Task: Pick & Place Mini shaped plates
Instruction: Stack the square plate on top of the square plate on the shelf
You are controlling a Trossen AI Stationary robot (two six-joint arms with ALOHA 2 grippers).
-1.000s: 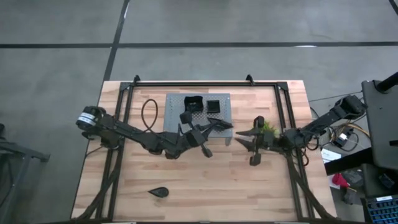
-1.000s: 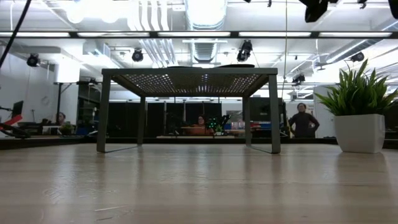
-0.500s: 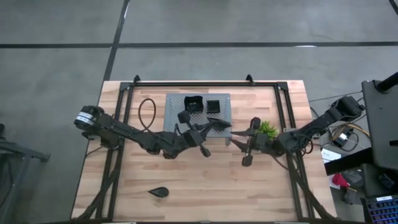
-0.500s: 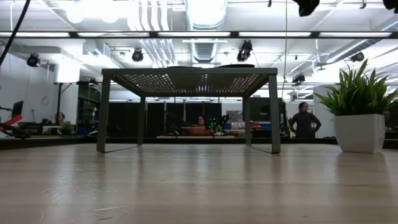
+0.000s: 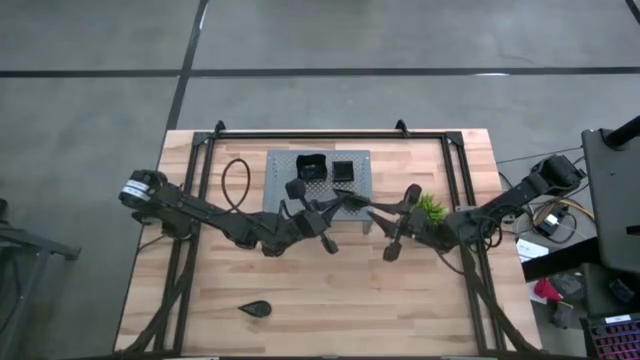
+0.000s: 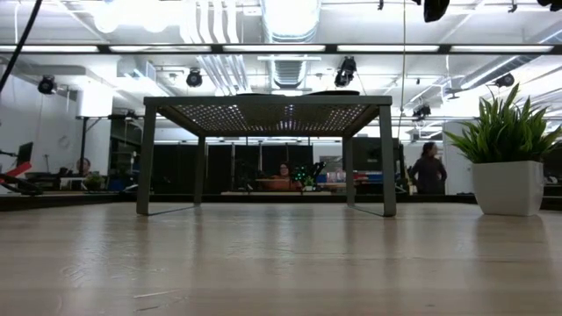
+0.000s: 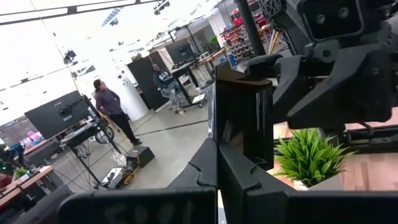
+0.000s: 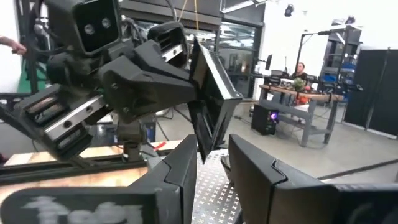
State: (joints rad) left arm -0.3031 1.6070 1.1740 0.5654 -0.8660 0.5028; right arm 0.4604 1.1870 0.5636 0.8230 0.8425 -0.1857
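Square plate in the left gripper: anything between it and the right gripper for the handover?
Nothing visible. The left gripper holds the square plate on edge above the rack. The right gripper is open, its fingers just short of the plate's lower edge. The plant sits behind it, out of the path.

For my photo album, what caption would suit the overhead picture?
Above the perforated rack, the left gripper offers a small black plate to the right gripper reaching in.

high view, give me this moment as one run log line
left gripper: shut on square plate, held over rack | right gripper: open, fingers just short of plate edge | teardrop plate: on table, untouched
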